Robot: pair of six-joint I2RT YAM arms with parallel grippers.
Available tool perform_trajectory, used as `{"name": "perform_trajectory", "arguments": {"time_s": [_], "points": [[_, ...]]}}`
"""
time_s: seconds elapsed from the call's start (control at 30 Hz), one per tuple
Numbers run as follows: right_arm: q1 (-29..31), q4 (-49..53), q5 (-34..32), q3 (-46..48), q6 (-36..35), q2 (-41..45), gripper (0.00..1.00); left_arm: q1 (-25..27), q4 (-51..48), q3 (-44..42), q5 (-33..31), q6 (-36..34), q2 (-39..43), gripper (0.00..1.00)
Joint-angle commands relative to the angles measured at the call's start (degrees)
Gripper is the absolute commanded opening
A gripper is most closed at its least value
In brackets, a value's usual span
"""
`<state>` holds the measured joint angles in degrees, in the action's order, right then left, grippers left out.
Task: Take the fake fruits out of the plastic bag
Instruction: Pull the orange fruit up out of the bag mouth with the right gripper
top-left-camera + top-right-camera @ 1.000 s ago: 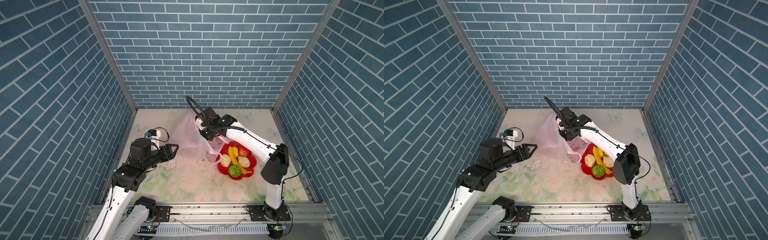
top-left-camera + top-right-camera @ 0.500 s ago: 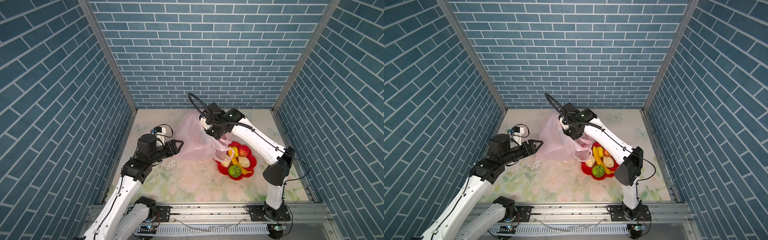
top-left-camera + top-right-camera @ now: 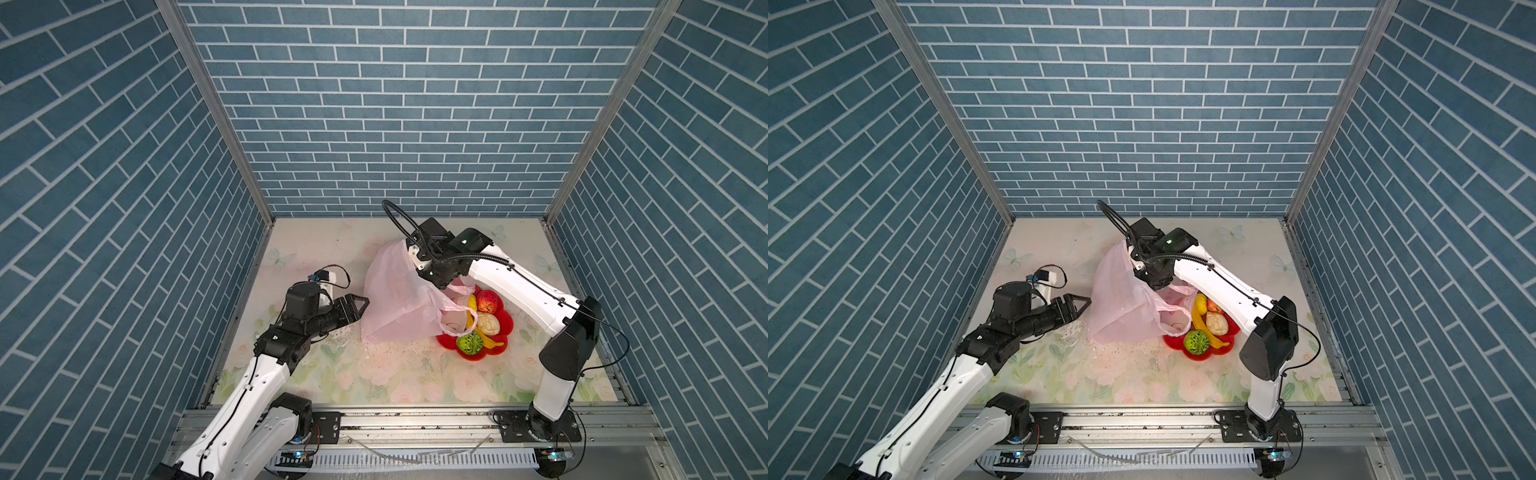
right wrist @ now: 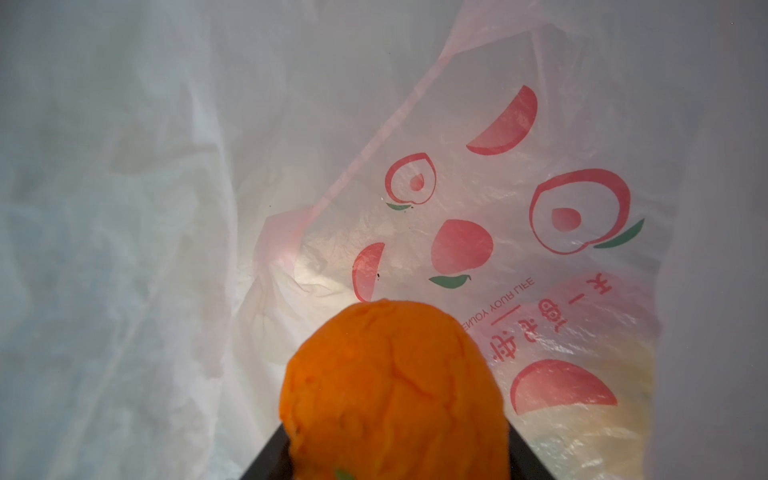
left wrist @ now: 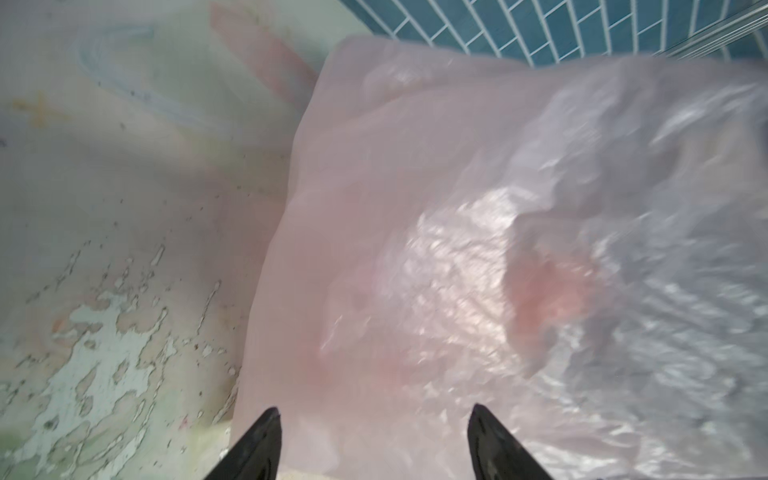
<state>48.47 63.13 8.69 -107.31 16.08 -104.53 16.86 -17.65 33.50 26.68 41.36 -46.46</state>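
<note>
Inside the plastic bag point(image 3: 399, 303) the right gripper point(image 4: 395, 453) clasps an orange fruit point(image 4: 395, 386), the left gripper point(image 5: 375, 409) gapes wide beside the bag, and the red dish point(image 3: 494, 352) holds apple point(image 3: 487, 301), banana point(image 3: 472, 312), cream lump point(image 3: 487, 323) and green ball point(image 3: 469, 343).

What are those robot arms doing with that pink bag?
They're taking toy fruit out of the plastic bag. The right gripper is reaching inside the bag and has an orange fruit pinched between its fingers. The left gripper sits open right beside the bag, holding nothing. A red apple, a green ball, a banana and a cream lump already lie in the red dish next to the bag.
</note>
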Motion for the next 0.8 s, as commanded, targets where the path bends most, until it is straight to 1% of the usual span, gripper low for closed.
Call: {"name": "perform_trajectory", "arguments": {"time_s": [0.0, 0.1, 0.27, 0.43, 0.57, 0.67, 0.77], "points": [[-0.2, -0.2, 0.6, -4.2, -0.4, -1.2, 0.08, 0.0, 1.4, -4.2, -0.1, -1.1, 1.0, 0.74], [-0.2, 0.6, 0.8, -6.5, -0.5, -1.9, 0.08, 0.6, 4.4, -7.4, 0.2, -1.2, 1.0, 0.75], [-0.2, 0.9, 2.1, -9.6, -0.4, -3.3, 0.07, 2.9, 6.5, -8.3, -1.9, -3.1, 0.2, 0.77], [-0.2, 3.6, 1.6, -13.9, -1.1, -4.9, 0.07, 3.5, 11.5, -9.4, -2.9, -2.5, -2.1, 0.77], [-0.3, 10.5, 0.2, -24.2, -3.5, -8.6, 0.07, 3.5, 11.2, -8.0, -3.8, -2.3, -2.6, 0.76], [-0.2, 13.9, 2.2, -34.3, -4.4, -13.4, 0.07, 3.5, 7.8, -5.6, -5.9, -2.9, -0.2, 0.76], [-0.2, 15.1, 4.0, -46.6, -4.6, -19.5, 0.07, 3.5, 3.6, -3.2, -8.2, -3.4, 2.6, 0.77]]}}
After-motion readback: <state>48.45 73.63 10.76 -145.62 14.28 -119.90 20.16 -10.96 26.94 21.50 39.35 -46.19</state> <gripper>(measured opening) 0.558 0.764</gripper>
